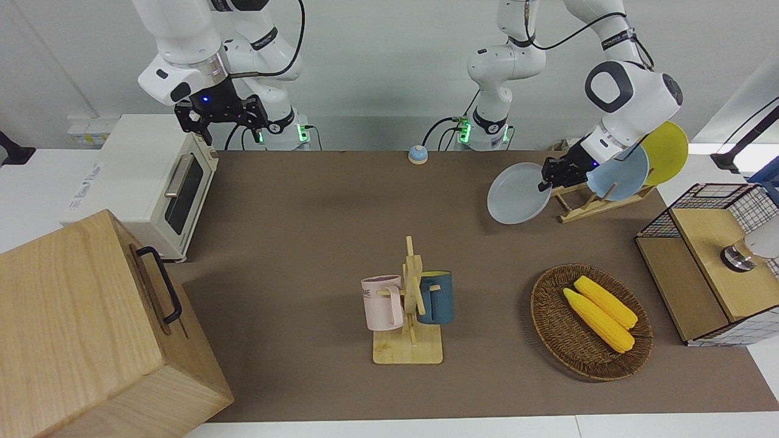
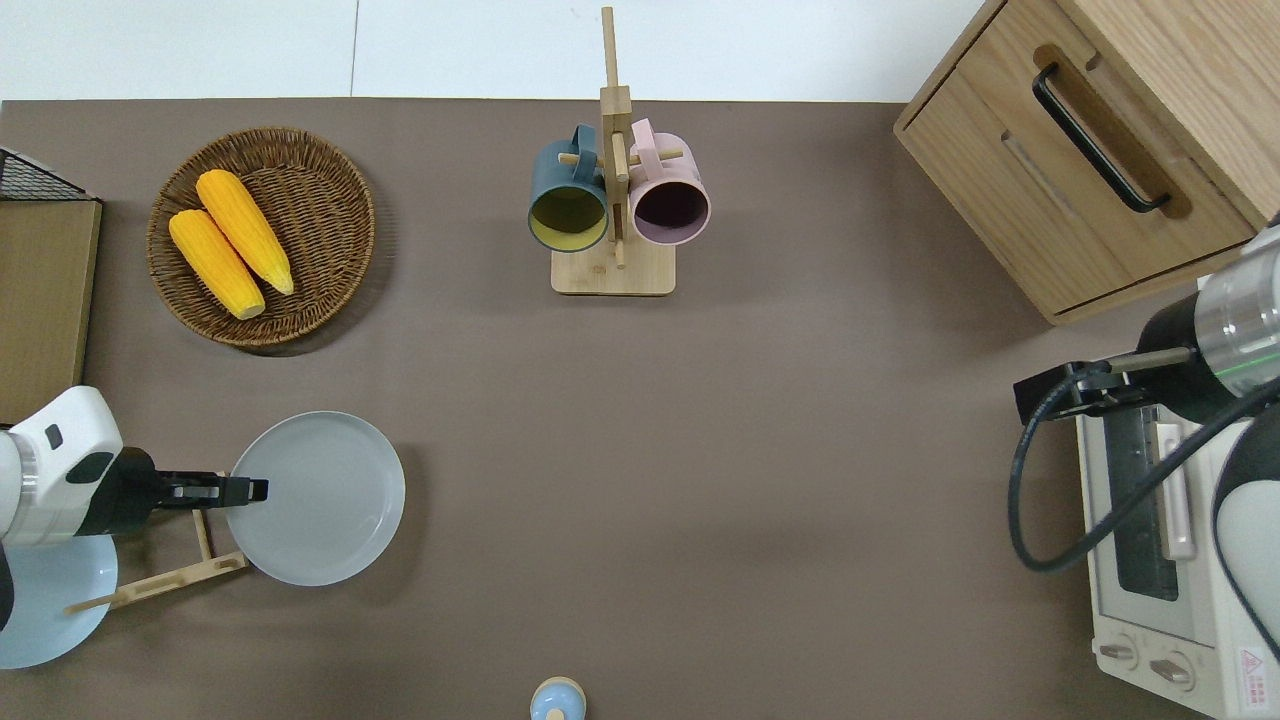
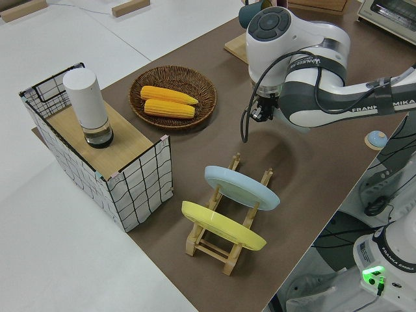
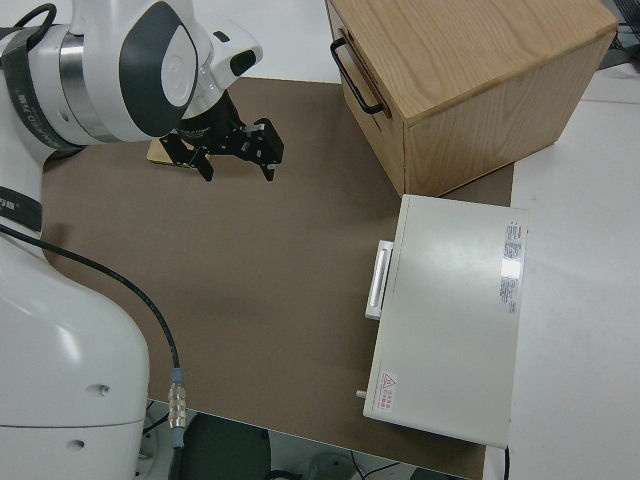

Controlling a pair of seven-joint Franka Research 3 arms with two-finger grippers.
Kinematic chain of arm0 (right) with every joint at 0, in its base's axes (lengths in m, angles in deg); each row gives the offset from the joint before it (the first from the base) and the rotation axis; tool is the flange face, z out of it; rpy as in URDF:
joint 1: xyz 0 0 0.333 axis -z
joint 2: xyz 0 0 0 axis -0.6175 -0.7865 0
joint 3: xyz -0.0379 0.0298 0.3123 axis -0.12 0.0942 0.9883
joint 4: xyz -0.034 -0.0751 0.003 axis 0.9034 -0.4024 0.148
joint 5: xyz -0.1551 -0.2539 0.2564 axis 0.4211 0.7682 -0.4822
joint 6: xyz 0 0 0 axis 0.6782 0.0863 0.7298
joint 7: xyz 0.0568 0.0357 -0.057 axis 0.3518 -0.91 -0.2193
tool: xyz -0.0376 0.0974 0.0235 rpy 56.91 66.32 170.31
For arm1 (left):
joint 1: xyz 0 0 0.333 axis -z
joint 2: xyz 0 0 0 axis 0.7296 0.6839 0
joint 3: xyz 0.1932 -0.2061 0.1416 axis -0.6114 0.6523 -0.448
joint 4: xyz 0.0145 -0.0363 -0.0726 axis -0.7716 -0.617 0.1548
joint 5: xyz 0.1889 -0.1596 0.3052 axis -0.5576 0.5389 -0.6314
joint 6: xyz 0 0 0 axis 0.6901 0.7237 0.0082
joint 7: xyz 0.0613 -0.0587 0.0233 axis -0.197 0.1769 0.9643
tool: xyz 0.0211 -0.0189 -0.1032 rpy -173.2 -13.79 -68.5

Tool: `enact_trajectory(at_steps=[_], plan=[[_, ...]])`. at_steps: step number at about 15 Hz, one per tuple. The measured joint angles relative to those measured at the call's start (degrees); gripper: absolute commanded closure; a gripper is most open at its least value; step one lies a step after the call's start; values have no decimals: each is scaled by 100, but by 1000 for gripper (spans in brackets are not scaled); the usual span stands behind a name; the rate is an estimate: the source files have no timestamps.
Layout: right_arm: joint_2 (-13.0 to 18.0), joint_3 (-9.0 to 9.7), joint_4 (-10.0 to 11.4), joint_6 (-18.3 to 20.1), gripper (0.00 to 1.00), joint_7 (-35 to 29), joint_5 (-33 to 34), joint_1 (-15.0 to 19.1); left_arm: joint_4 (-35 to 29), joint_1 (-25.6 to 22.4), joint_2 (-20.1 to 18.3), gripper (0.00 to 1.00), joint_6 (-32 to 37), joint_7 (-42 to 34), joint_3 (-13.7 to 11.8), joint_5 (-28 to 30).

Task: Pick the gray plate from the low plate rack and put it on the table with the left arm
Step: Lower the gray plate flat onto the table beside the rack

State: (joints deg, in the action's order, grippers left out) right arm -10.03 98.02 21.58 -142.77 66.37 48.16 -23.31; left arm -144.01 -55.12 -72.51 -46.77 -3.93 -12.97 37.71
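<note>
My left gripper [image 1: 546, 176] is shut on the rim of the gray plate [image 1: 516, 194] and holds it nearly level, low over the table [image 1: 304, 213]. In the overhead view the plate [image 2: 318, 497] is beside the low plate rack [image 2: 160, 585], toward the table's middle, with the left gripper [image 2: 250, 490] at its rim. The rack [image 1: 593, 204] holds a light blue plate [image 1: 621, 173] and a yellow plate [image 1: 669, 146]. I cannot tell whether the gray plate touches the table. The right arm is parked, its gripper [image 1: 222, 115] open.
A wicker basket [image 2: 330, 180] with two corn cobs lies farther from the robots than the plate. A mug stand [image 2: 612, 270] stands mid-table. A bell [image 2: 557, 698] sits near the robots. A wire crate [image 1: 712, 261], a toaster oven [image 1: 152, 182] and a wooden cabinet [image 1: 91, 328] line the table's ends.
</note>
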Motion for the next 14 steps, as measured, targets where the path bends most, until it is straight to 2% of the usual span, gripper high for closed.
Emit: enact_trajectory(at_steps=[3,7,10,12,13,14], plan=[[0,0,0,0,17,0,0,0,-225,17,272,877,-299,-288,23,337],[0,0,0,0,17,0,0,0,-261,69,395,846,-414,-318,68,435],[0,0,0,0,17,0,0,0,-276,111,432,733,-430,-318,79,465],[0,0,0,0,17,0,0,0,-277,113,467,610,-435,-318,77,468],[0,0,0,0,17,0,0,0,-277,113,481,493,-436,-319,77,468],[0,0,0,0,17,0,0,0,-277,113,493,461,-438,-320,77,469]])
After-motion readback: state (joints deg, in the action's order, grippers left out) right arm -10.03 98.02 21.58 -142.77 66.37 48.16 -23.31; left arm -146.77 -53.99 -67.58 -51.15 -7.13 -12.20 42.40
